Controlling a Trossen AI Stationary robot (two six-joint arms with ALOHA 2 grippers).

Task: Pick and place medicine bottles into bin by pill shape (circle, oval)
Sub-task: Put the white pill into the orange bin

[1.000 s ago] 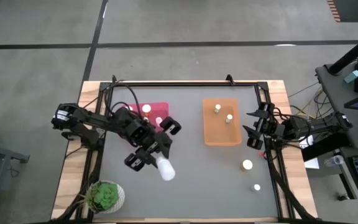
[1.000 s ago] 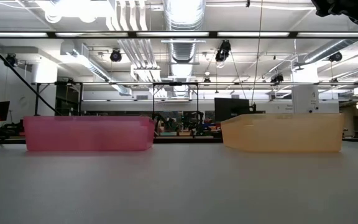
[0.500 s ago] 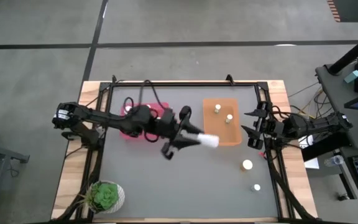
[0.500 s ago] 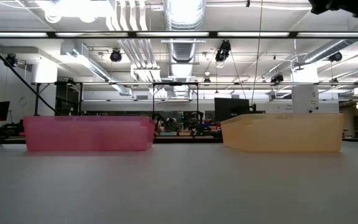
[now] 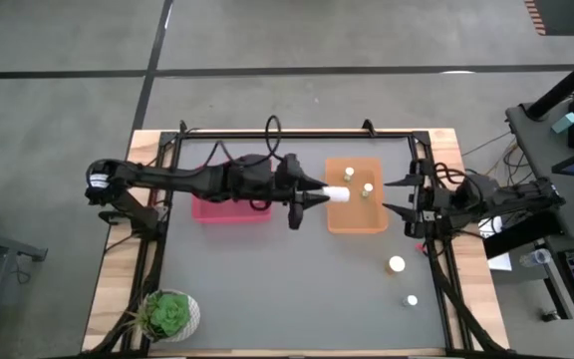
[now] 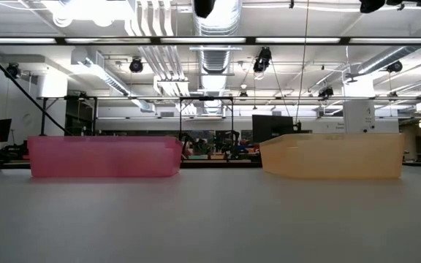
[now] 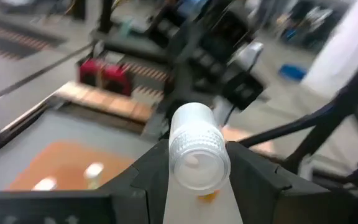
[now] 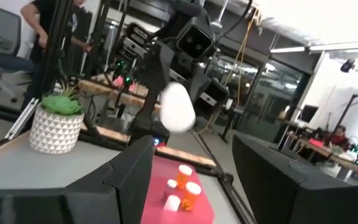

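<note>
My left gripper (image 5: 305,195) reaches over the pink bin (image 5: 207,208) and is shut on a pale medicine bottle (image 5: 335,195) at the left wall of the orange bin (image 5: 357,221). The bottle also shows in the left wrist view (image 7: 197,148) and the right wrist view (image 8: 177,107). Two bottles (image 5: 348,174) (image 5: 368,187) stand in the orange bin. Two more (image 5: 396,264) (image 5: 411,299) stand on the table at the near right. Several bottles (image 8: 188,186) stand in the pink bin. My right gripper (image 5: 399,199) is open and empty at the table's right edge. My left gripper pinches the bottle between its two fingers, one on each side of the bottle's end (image 7: 194,180) nearest the wrist. The fingers lie level and point toward the table's right. The bottle sticks out beyond the fingertips along them, lifted clear above the orange bin's left wall.
A white pot with a green plant (image 5: 170,314) stands at the near left corner. A black frame (image 5: 297,135) runs around the table top. The low view shows both bins (image 6: 104,157) (image 6: 331,155) side by side at the far side.
My left gripper has carried the bottle from the table's near middle toward the far and right, to the orange bin's left wall. It has turned from pointing toward the near right to pointing toward the table's right. The bottle stays lifted clear.
</note>
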